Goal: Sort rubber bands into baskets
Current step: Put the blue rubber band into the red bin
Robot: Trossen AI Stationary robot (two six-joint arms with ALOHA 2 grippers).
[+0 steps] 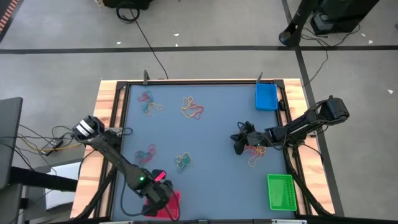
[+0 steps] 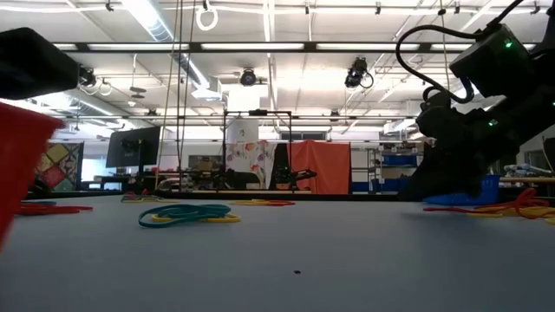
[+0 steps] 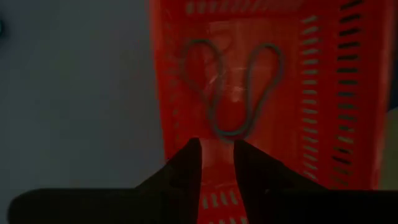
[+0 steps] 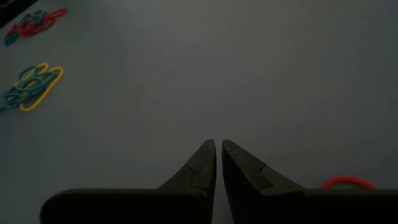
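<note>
Rubber bands: thin, light, floppy loops, likely snag-prone; pinch 1 strand where it lifts off the bench. Left tool: partly open above the red basket, holding nothing. Right tool: pressed nearly together, empty.

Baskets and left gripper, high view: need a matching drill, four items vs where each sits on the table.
Items:
1. blue basket
2. green basket
3. red basket
4. right gripper

Places:
A. picture's bottom edge, left of centre, under the left gripper
B. top right corner
C. right of centre, beside a red and yellow band pile
D. bottom right corner

Pairs: 1-B, 2-D, 3-A, 4-C
</note>
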